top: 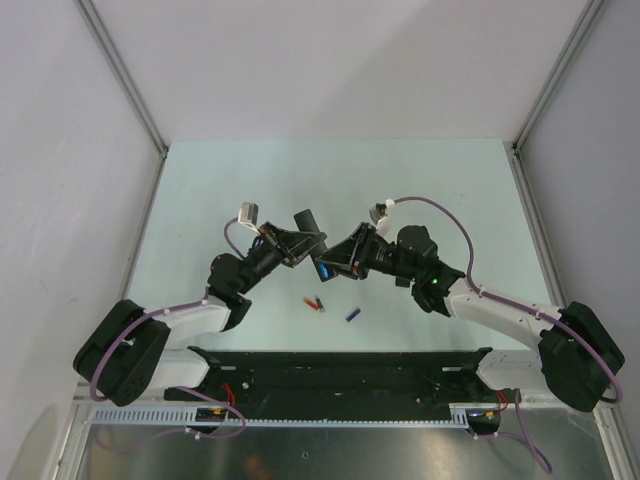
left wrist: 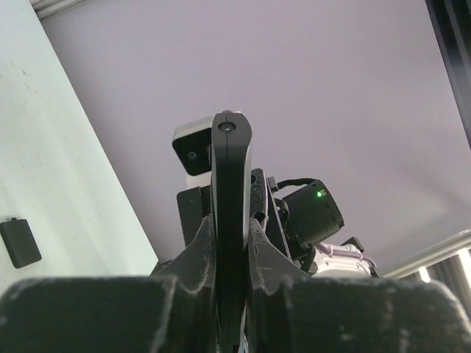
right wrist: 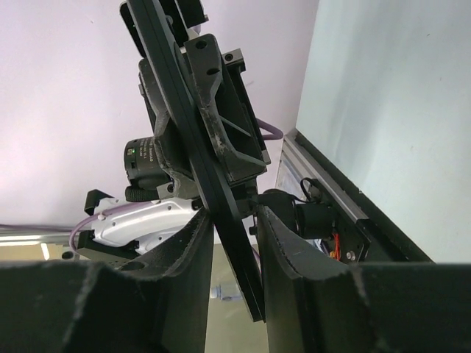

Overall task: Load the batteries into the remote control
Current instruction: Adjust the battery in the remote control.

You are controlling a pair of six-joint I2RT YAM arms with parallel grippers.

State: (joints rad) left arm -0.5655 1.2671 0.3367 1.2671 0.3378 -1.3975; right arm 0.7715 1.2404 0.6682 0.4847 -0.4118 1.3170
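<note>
My left gripper (top: 298,245) (left wrist: 232,228) is shut on the remote control (left wrist: 232,176), a slim black bar held off the table, seen edge-on. The remote also shows in the top view (top: 306,222) and in the right wrist view (right wrist: 199,147). Its lower end stands tilted between the fingers of my right gripper (top: 340,258) (right wrist: 234,220), which is open with a gap wider than the bar. A blue piece (top: 323,270) shows at that end; I cannot tell if it is a battery. A red battery (top: 314,303) and a blue battery (top: 352,314) lie on the table below.
A small flat black rectangle (left wrist: 20,243) lies on the pale green table (top: 220,190). White walls stand on three sides. The black base rail (top: 340,370) runs along the near edge.
</note>
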